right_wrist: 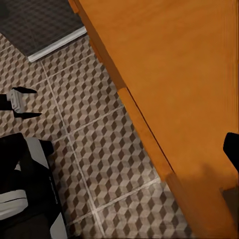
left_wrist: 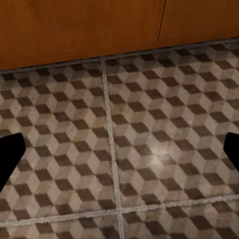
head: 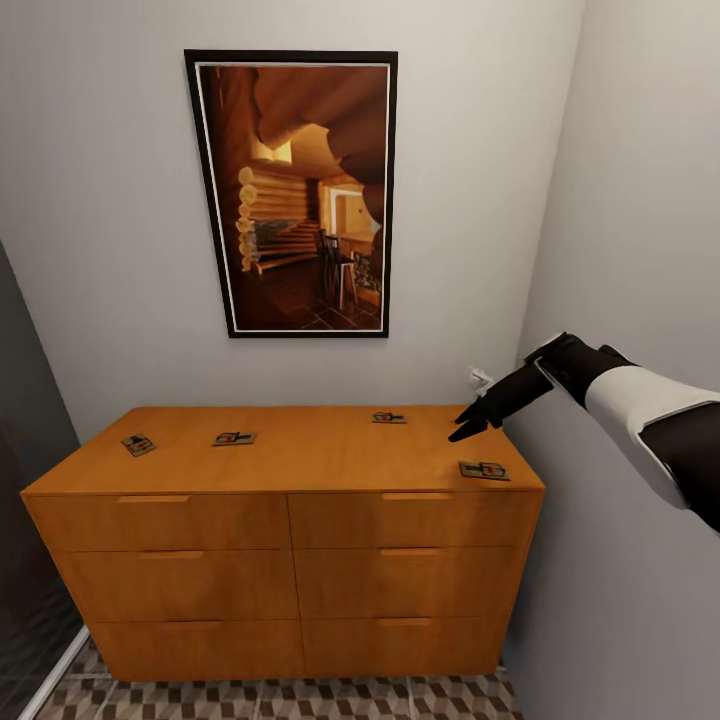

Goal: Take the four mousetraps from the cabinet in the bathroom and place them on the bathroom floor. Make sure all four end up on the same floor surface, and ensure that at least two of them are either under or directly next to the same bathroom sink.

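On top of the cabinet [head: 285, 455] lay all four mousetraps, flat and well apart: one at the far left [head: 138, 444], a second [head: 233, 438] just to its 3 o'clock, a third [head: 389, 417] toward the rear right, and a fourth [head: 485, 470] at the front right corner, close to the edge. All six drawers appeared shut, so nothing could be said of their contents; the only storage in use was the bare top.

The right gripper [head: 468, 425] hovered above the top at roughly 11 o'clock from the fourth trap, apart from it, holding nothing. In the head view its fingers read as spread apart, and the right wrist view showed a dark fingertip [right_wrist: 232, 149] only at the frame edge, so it appeared open. The left gripper [left_wrist: 119, 149] hung low over the bathroom floor [left_wrist: 149, 134] before the cabinet base, fingers spread wide and empty.

Risks, in my judgement: the fourth trap sat so near the edge that a glancing descent could push it off the corner. A thin flat board offers little to pinch, so a poorly aligned close could slide it instead of lifting it. The side wall stood close on the right, restricting elbow room.
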Motion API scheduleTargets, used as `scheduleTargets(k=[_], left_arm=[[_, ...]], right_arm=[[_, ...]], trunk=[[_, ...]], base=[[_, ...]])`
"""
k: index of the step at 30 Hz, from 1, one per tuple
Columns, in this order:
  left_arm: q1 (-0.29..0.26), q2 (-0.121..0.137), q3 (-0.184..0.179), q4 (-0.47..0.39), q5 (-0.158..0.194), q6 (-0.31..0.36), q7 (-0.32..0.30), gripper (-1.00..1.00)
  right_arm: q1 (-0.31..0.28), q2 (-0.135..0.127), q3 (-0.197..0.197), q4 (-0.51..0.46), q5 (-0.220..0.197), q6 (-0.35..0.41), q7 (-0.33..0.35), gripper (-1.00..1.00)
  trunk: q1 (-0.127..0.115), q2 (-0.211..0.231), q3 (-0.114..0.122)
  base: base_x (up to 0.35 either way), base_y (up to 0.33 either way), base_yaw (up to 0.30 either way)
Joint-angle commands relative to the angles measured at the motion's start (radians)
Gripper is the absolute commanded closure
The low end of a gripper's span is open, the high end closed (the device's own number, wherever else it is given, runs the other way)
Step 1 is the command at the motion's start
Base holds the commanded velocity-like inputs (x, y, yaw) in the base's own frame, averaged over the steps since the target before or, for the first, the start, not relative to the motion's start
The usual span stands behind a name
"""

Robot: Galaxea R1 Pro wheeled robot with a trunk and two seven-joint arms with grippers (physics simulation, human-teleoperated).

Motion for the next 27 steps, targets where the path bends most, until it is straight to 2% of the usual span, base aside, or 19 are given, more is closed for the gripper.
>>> scheduleTargets(k=[1,14,23,27], left_arm=[[-0.002,0.0,-0.004,0.004,0.002,-0.006,-0.002,-1.0],[-0.002,0.0,-0.004,0.004,0.002,-0.006,-0.002,-1.0],[-0.002,0.0,-0.004,0.004,0.002,-0.006,-0.002,-1.0],[-0.002,0.0,-0.004,0.004,0.002,-0.006,-0.002,-1.0]], right_arm=[[0.0,-0.008,-0.008,-0.002,0.011,0.008,0.003,-1.0],[0.024,-0.072,-0.008,-0.002,0.012,-0.041,0.0,-1.0],[0.03,-0.089,-0.009,-0.002,0.012,-0.045,0.0,-1.0],[0.039,-0.108,-0.009,-0.002,0.012,-0.066,0.0,-1.0]], trunk=[[0.0,-0.001,-0.001],[0.0,-0.001,-0.001],[0.0,-0.001,-0.001],[0.0,-0.001,-0.001]], base=[[0.0,0.0,0.0],[0.0,0.0,0.0],[0.0,0.0,0.0],[0.0,0.0,0.0]])
